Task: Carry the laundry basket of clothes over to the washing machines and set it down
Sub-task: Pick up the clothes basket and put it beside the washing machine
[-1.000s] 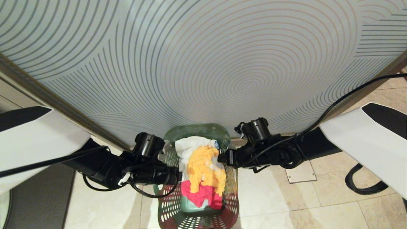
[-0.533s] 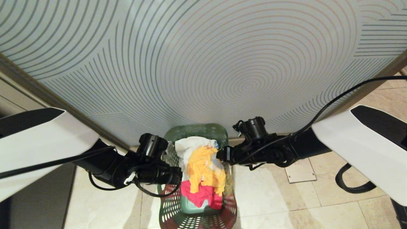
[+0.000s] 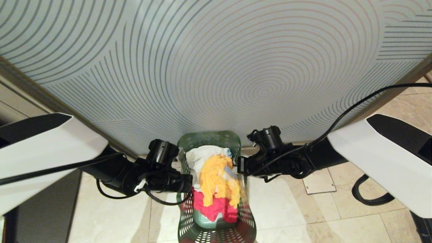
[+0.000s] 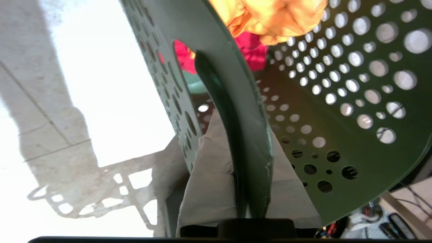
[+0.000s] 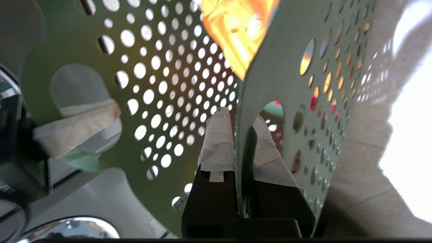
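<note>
Both tools are clamped on the laundry basket (image 3: 216, 189), which sits on the pale tiled floor (image 3: 297, 216) close against the line-patterned wall panel (image 3: 216, 67). The left tool (image 3: 189, 180) pinches the basket's left wall by its oval handle hole, and the left wrist view shows the green rim squeezed between taped fingers (image 4: 209, 182). The right tool (image 3: 240, 165) grips the opposite wall the same way, one taped finger (image 5: 219, 141) inside, the other outside. The clothes (image 3: 217, 182) are heaped inside, yellow over pink, with white at the wall end.

For the lift, raise both arms together and evenly; the thin plastic may flex or slip, so keep the rim level and back away from the panel before you turn. What look like washing machines are partly in view at the left of the right wrist view.

Compared with a second ago, both tools have gone from wide open to clamped, and the basket's walls look drawn in narrower between them.
</note>
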